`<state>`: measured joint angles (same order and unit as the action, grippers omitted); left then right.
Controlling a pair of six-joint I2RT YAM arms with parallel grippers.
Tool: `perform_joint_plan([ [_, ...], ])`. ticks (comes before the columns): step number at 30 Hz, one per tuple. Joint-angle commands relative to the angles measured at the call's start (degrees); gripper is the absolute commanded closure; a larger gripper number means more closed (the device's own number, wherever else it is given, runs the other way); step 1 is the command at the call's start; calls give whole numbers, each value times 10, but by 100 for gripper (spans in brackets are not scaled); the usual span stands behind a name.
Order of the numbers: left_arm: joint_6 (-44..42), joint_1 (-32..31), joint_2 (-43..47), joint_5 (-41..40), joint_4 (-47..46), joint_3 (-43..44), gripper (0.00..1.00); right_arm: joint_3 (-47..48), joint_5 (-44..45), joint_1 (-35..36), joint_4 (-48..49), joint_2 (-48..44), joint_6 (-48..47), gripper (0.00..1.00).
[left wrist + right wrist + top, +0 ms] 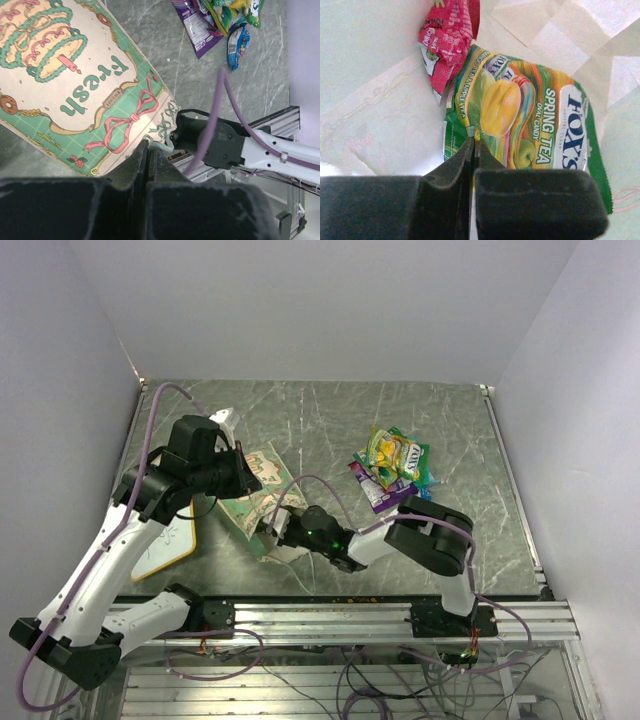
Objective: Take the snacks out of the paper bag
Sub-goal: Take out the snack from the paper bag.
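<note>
table (330, 415) first: green and marbled on my overhead feed, with the paper bag (258, 496) lying on its side left of centre, its cake-and-ribbon print with the word "fresh" facing up and its mouth turned toward the near edge. the left end effector (148, 152) has its fingers pressed together well above the bag, holding nothing. the right arm (430, 535) reaches across from the right, and the right end effector (472, 146) is inside the bag; in my wrist view pale paper surrounds it on every side. its jaws are pinched tight on the left edge of a fox's spring tea packet (530, 120), green with yellow fruit, which lies flat on the inner paper. a crumpled pink packet (447, 35) sits farther in, touching or overlapping that packet's upper left corner; i cannot tell which. outside the bag, well apart to its right, a cluster of loose packets (395, 462) rests on the table: a purple packet (199, 35) on the side nearest the bag, a blue packet (237, 42) just beside it, and yellow-green packets (230, 12) overlapping behind them. a wood-framed whiteboard (172, 545) lies at the table's near left corner, partly under the left arm.
</note>
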<state>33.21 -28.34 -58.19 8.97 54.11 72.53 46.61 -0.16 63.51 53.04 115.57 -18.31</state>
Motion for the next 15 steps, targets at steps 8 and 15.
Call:
perform_joint_plan([
  [8,34,-4,-17,-13,-57,9,93,-115,-41,24,-14,-159,-33,100],
  [15,66,-3,-30,-39,-67,20,93,-173,-80,24,-63,-269,-42,100],
])
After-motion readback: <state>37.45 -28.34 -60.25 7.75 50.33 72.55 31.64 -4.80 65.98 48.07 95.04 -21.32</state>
